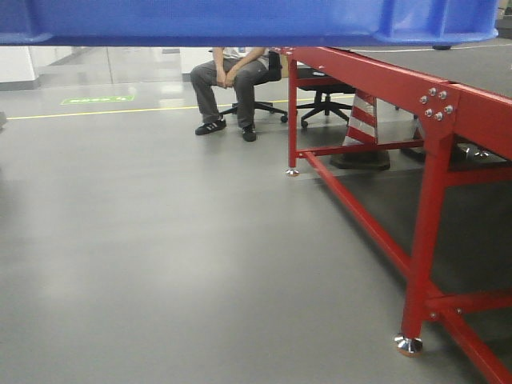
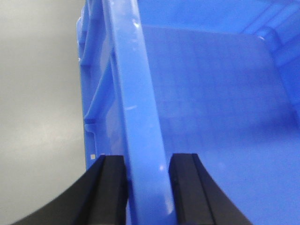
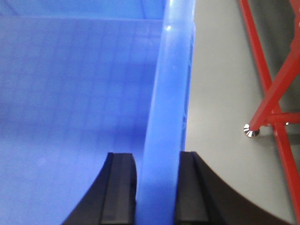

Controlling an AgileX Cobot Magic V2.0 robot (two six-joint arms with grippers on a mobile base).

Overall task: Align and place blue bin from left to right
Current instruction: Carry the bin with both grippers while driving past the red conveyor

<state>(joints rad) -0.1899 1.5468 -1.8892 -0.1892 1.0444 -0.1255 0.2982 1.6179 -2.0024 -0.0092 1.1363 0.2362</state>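
- Noted a grey, glossy floor (image 1: 160, 264) running beneath and beside the red frame (image 1: 432, 160), a bolted steel structure standing on chrome feet (image 1: 408, 344).
- Noted a yellow line (image 1: 96, 112) painted on the floor beyond the red frame's far end.
- Recorded a seated person (image 1: 232, 80) and an office chair (image 1: 324, 100) near the red frame's far end, and a striped cone (image 1: 364, 120) behind it.
- Located the blue bin (image 1: 240, 20) spanning the top of the front view, nearer the camera than the red frame.
- Found the left gripper (image 2: 147, 161) straddling the bin rim farthest from the red frame, black fingers (image 2: 110, 187) clamped against both rim faces.
- Found the right gripper (image 3: 157, 159) clamped likewise on the rim nearest the red frame, with bare floor between that rim and a chrome foot.
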